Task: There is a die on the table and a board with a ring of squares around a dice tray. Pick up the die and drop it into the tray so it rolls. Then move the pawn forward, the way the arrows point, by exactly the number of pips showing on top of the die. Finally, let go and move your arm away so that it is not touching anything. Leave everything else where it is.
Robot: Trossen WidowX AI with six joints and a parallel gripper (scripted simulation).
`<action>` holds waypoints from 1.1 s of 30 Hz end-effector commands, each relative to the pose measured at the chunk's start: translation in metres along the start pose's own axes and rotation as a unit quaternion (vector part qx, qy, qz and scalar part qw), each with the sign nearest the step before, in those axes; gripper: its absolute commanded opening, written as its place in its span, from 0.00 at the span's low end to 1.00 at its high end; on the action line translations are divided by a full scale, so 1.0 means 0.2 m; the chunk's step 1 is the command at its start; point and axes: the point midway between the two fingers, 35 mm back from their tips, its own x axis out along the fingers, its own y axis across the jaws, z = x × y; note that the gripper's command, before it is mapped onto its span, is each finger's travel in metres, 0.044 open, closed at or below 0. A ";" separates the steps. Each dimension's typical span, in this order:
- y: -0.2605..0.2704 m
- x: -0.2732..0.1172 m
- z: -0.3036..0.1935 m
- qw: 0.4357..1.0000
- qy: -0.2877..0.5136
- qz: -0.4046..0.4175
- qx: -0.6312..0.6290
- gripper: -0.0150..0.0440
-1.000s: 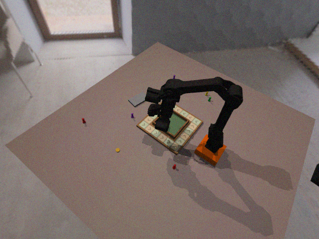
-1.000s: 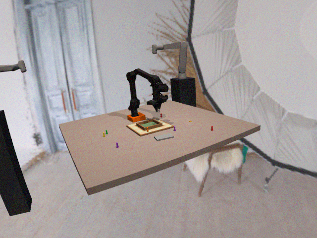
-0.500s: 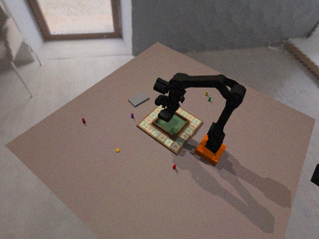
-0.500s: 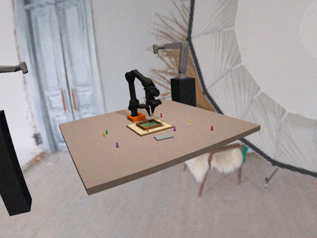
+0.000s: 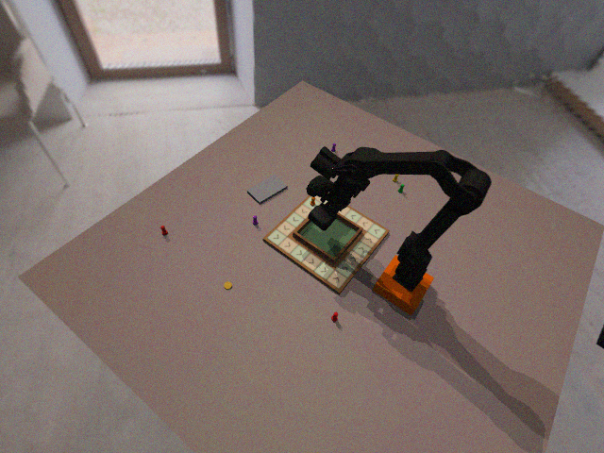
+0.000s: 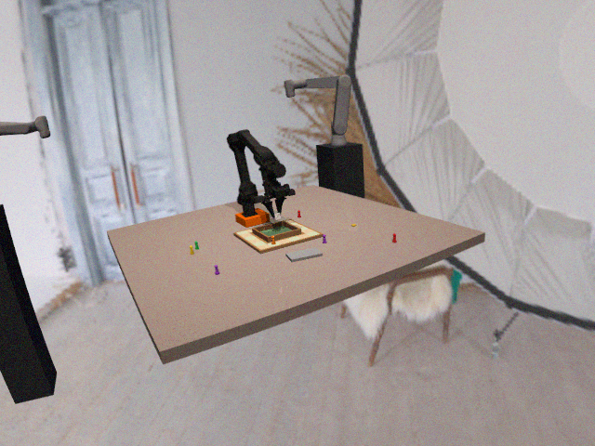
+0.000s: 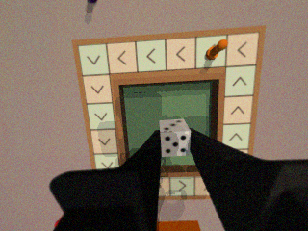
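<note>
My gripper [image 7: 172,133] [image 6: 276,216] is shut on the white die [image 7: 174,144] [image 6: 277,217] and holds it above the green-floored dice tray [image 7: 166,77] [image 6: 257,235] [image 5: 311,250]. In the wrist view one die face shows five pips and another shows three. The board [image 7: 166,36] [image 6: 247,242] [image 5: 300,265] has a ring of arrowed squares around the tray. The orange pawn [image 7: 217,49] [image 6: 272,240] [image 5: 312,200] stands on the square beside a corner square. In the top view the arm hides the fingertips and the die.
A grey flat slab [image 5: 267,189] [image 6: 304,255] lies beside the board. Purple pawns [image 5: 255,220] [image 6: 217,269], red pawns [image 5: 163,230] [image 5: 334,317], a green pawn [image 5: 400,188], a yellow pawn [image 5: 395,178] and a yellow disc [image 5: 227,285] are around the board.
</note>
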 end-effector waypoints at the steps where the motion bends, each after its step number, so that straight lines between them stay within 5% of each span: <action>1: 0.00 0.02 -0.01 0.999 -0.053 -0.002 -0.003 0.25; 16: 0.00 0.02 0.02 0.954 -0.299 -0.002 -0.001 0.25; 33: -0.01 -0.16 -0.12 0.951 -0.309 -0.002 0.000 0.25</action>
